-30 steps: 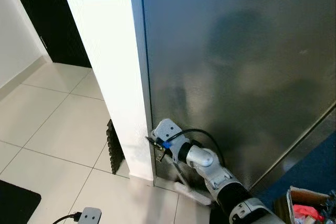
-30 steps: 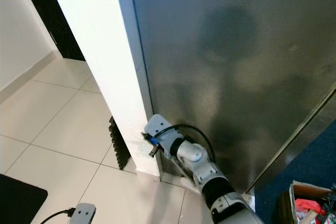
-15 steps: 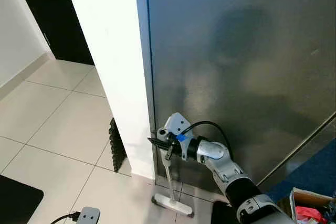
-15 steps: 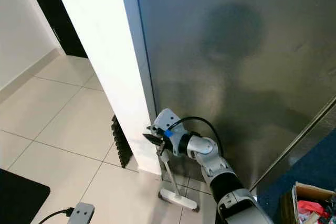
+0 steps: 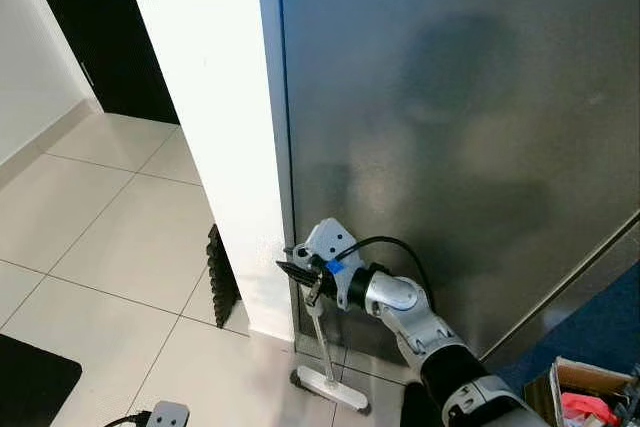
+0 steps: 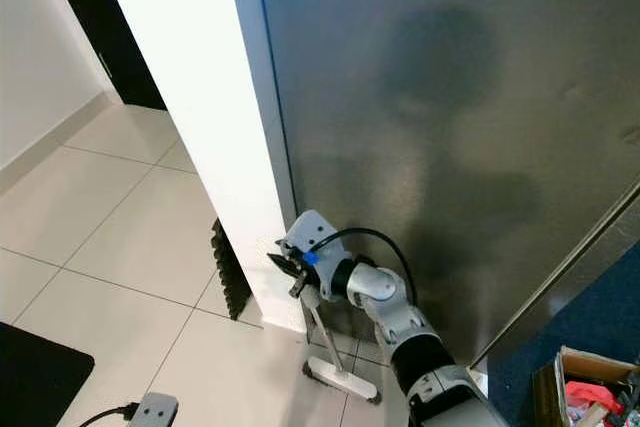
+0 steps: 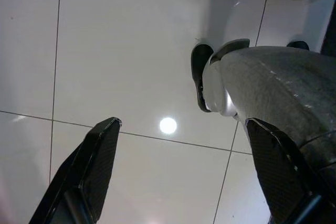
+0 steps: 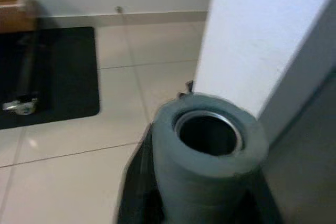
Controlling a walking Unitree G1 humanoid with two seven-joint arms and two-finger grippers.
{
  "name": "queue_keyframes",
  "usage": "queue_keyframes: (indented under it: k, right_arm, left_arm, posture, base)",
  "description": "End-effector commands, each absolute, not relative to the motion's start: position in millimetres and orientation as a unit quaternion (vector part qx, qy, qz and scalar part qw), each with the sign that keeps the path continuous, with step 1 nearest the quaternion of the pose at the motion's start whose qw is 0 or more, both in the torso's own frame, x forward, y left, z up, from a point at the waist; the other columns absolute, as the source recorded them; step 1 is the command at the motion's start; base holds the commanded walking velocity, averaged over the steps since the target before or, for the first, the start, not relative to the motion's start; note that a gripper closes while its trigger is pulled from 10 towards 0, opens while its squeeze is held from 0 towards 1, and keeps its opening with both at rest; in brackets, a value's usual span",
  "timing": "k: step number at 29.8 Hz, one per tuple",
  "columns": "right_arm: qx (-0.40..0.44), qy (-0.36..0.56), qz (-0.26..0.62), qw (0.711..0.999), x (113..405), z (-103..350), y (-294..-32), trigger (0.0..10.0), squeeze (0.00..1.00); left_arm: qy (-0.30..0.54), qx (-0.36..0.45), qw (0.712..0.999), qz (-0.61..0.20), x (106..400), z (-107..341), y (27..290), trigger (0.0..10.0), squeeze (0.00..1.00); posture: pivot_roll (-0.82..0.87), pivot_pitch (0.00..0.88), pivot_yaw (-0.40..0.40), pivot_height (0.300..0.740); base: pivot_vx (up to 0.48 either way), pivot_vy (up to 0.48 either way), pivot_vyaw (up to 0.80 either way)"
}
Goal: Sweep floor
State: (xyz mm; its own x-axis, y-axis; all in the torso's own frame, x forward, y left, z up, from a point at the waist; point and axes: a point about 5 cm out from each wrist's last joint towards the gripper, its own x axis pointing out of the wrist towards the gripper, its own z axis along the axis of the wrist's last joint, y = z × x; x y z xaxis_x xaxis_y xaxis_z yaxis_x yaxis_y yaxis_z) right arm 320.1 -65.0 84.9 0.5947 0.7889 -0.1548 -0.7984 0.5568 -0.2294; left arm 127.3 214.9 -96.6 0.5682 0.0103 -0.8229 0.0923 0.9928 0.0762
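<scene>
The left gripper (image 7: 178,166) hung idle at seven o'clock, jaws spread. Just below centre, the right gripper (image 5: 300,274) pinched the thin grey broom handle (image 5: 320,339), its white flat head (image 5: 330,388) beside the dark metal panel (image 5: 460,127); a swing might scrape it.

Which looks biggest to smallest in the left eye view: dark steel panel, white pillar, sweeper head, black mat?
1. dark steel panel
2. white pillar
3. black mat, cut off by the frame
4. sweeper head, though unsure whether it ranks below the mat
</scene>
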Motion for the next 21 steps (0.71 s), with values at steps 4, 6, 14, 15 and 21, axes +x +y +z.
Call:
queue_keyframes:
  k: [4, 6, 14, 15, 21]
  right_arm:
    - [-0.15, -0.009, 0.388, 0.909, 327.2, 87.8, -68.8, 10.0, 0.99]
    - [-0.15, -0.009, 0.388, 0.909, 327.2, 87.8, -68.8, 10.0, 0.99]
    - [-0.184, -0.071, 0.316, 0.928, 347.2, 116.7, -77.2, 10.0, 0.94]
    - [-0.182, -0.078, 0.306, 0.931, 349.7, 120.7, -79.3, 10.0, 0.94]
    - [-0.19, -0.119, 0.271, 0.936, 359.4, 140.0, -86.1, 10.0, 0.93]
  left_arm:
    - [0.474, 0.052, 0.879, -0.022, 118.0, -99.0, 217.1, 10.0, 0.0]
    - [0.474, 0.052, 0.879, -0.022, 118.0, -99.0, 217.1, 10.0, 0.0]
    - [0.472, 0.048, 0.88, -0.023, 119.1, -98.6, 216.9, 10.0, 0.0]
    - [0.472, 0.048, 0.88, -0.023, 119.2, -98.7, 216.8, 10.0, 0.0]
    - [0.471, 0.046, 0.881, -0.025, 120.7, -98.4, 215.8, 10.0, 0.0]
  posture:
    - [0.01, 0.136, 0.008, 0.74]
    - [0.01, 0.136, 0.008, 0.74]
    - [0.01, 0.137, 0.009, 0.74]
    - [0.01, 0.137, 0.009, 0.74]
    - [0.01, 0.131, 0.016, 0.74]
  base:
    - [0.0, 0.0, 0.0]
    - [0.0, 0.0, 0.0]
    - [0.0, 0.0, 0.0]
    - [0.0, 0.0, 0.0]
    - [0.0, 0.0, 0.0]
